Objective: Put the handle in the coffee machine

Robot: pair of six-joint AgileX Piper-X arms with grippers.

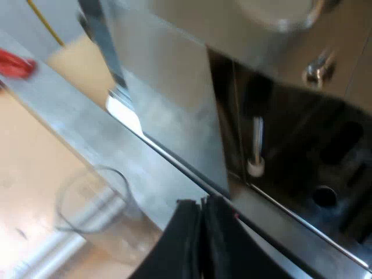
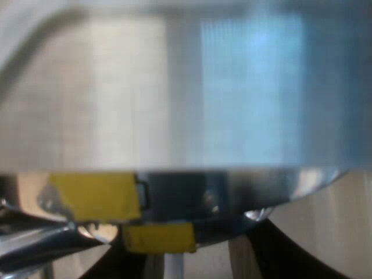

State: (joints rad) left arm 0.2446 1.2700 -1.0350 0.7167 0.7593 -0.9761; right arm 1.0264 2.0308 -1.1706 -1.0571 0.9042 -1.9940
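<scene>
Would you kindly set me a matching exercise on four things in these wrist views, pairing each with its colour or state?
Things:
1. glass
2. handle end
3. left end effector
4. tape

Colour or state:
A. yellow
B. shut
C. clear
D. red

Pairs: 1-C, 2-D, 3-B, 4-A.
</scene>
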